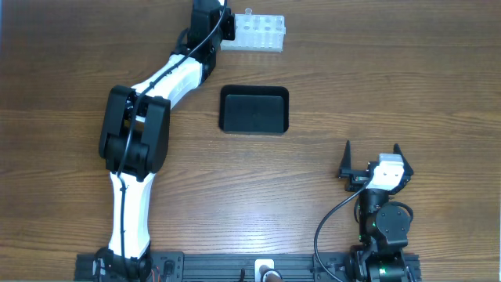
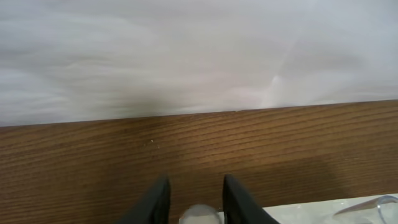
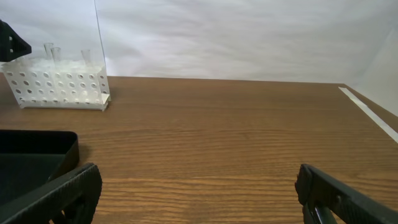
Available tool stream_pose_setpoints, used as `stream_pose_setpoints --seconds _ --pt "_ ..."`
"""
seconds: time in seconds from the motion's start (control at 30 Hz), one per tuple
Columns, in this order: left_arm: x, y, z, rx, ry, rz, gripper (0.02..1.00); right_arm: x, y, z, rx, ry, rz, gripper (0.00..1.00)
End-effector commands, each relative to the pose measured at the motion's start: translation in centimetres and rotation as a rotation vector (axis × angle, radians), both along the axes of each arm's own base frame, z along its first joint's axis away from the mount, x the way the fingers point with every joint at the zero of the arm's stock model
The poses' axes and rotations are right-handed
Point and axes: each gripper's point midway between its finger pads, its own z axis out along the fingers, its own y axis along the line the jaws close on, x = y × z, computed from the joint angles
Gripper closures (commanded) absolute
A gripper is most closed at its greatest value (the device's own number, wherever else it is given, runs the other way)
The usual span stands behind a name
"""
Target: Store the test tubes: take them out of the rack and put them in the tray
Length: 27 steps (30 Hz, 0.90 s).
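Note:
The white perforated rack [image 1: 258, 35] stands at the table's far edge, with clear test tubes [image 3: 51, 51] upright in it. My left gripper [image 1: 225, 27] is at the rack's left end. In the left wrist view its fingers [image 2: 160, 196] stand close on either side of a test tube's pale top [image 2: 199, 216], and the left gripper [image 2: 196, 182] is open around it. The black tray [image 1: 254, 91] lies in front of the rack, and nothing shows inside it. My right gripper [image 1: 372, 162] hovers near the table's front right, open and holding nothing.
The rack [image 3: 59, 87] and the tray's corner [image 3: 37, 142] are far from the right gripper [image 3: 199, 175], with bare wood between them. A white wall rises just behind the table's far edge. A pale strip [image 3: 370, 112] runs along the table's right side.

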Motion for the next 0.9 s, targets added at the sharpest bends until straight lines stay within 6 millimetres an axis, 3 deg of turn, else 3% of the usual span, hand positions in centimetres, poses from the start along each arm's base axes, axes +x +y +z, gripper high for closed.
stream_pose_setpoints --seconds 0.03,0.63,0.73,0.9 --pt "0.5 -0.3 0.5 0.003 -0.026 0.003 0.75 0.0 0.0 -0.3 -0.004 0.008 0.001 0.009" --pt "0.5 -0.6 1.2 -0.003 -0.044 -0.001 0.79 0.0 0.0 -0.3 -0.004 0.008 0.001 0.009" --pt "0.5 -0.6 2.3 -0.008 -0.06 0.0 0.82 0.0 0.0 -0.3 -0.004 0.008 0.001 0.009" --pt "0.3 -0.5 6.1 -0.024 -0.116 -0.001 0.844 0.0 0.0 -0.3 -0.004 0.008 0.001 0.007"
